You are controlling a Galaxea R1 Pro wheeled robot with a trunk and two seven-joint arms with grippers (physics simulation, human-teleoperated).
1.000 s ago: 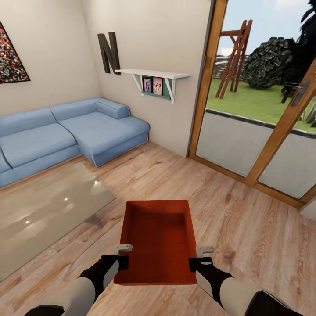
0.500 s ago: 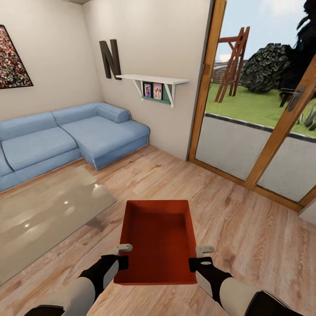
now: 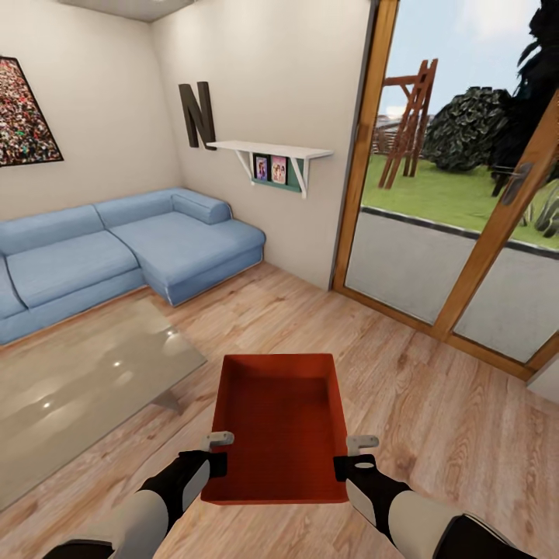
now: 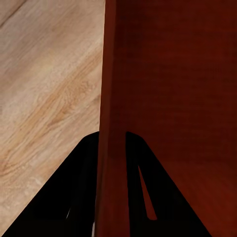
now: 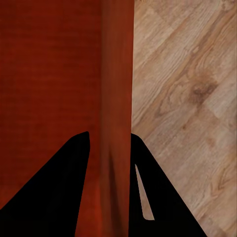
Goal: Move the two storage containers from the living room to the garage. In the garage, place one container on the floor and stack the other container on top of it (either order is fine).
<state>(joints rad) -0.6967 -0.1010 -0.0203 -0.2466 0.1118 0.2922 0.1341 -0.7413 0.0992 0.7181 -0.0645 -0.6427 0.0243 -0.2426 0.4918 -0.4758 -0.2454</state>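
View tilted up a bit over the last second; storage container (image 3: 281, 427) unmoved in my left gripper (image 3: 217, 452) and right gripper (image 3: 355, 455), jaws clamped on its side walls. Carry steady, garage pending.

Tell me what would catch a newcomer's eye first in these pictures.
The orange-red storage container, held over the wood plank floor by the left gripper and right gripper, each clamped on a side wall. Behind it at left stands a blue corner sofa; at right, wood-framed glass doors show a green garden.
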